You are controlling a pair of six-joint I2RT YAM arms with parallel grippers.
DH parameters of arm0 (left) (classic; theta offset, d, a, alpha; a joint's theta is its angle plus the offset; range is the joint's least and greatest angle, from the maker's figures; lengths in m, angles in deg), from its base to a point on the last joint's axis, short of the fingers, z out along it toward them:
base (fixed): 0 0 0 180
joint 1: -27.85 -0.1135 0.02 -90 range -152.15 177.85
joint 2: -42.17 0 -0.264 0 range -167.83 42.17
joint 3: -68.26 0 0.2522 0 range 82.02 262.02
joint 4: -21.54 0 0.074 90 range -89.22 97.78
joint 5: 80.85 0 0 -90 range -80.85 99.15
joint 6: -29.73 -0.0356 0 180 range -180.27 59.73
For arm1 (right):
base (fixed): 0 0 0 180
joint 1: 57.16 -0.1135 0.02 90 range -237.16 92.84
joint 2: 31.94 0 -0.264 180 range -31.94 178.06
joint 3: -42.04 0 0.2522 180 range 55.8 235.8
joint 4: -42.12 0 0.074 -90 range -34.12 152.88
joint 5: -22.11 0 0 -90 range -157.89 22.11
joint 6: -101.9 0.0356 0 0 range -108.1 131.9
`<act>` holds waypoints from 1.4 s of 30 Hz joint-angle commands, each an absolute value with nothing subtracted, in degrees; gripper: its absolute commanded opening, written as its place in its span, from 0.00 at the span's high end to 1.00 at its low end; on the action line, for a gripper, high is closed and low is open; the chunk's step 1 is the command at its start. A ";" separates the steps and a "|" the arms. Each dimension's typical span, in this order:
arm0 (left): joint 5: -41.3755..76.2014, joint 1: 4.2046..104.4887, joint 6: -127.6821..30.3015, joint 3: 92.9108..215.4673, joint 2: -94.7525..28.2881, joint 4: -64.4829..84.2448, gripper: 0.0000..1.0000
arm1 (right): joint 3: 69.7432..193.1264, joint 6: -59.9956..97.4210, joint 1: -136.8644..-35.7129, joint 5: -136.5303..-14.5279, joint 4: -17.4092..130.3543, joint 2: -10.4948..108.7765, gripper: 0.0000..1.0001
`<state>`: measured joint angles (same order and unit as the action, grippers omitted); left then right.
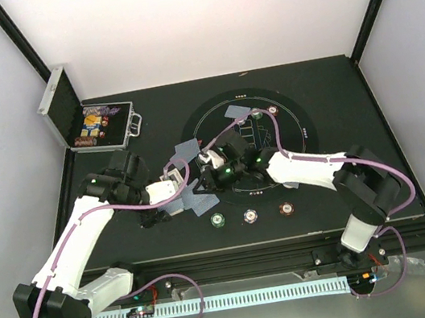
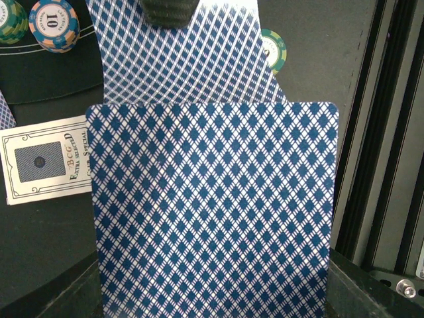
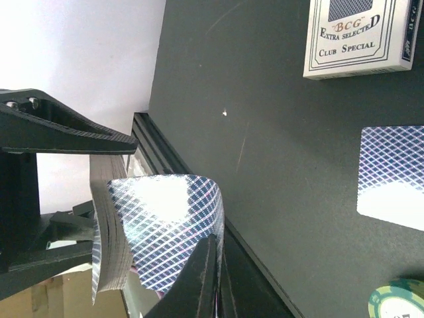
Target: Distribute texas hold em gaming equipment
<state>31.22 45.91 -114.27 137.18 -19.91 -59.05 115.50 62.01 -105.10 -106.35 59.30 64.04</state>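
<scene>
Deck (image 3: 106, 228) edge, right wrist only, card (image 3: 165, 218) seemingly pinched

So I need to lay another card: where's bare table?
Bare: the far right of the table, beyond the circle; also the strip between the open case and that circle. Crowded: the middle, where the left gripper and right gripper meet, and the chip row.

A silver hinged case (image 1: 57, 110) is stood open at the far left corner of the black bench (image 1: 333, 98), its lid raised. A white card box (image 2: 43, 162) printed "Club Special" is laid flat on the bench. A white slotted strip (image 1: 260, 294) is mounted along the near edge
</scene>
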 commanded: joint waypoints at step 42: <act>32.71 45.78 -114.57 138.80 -18.23 -61.13 0.98 | 184.53 45.40 -67.02 -95.61 99.25 105.49 0.53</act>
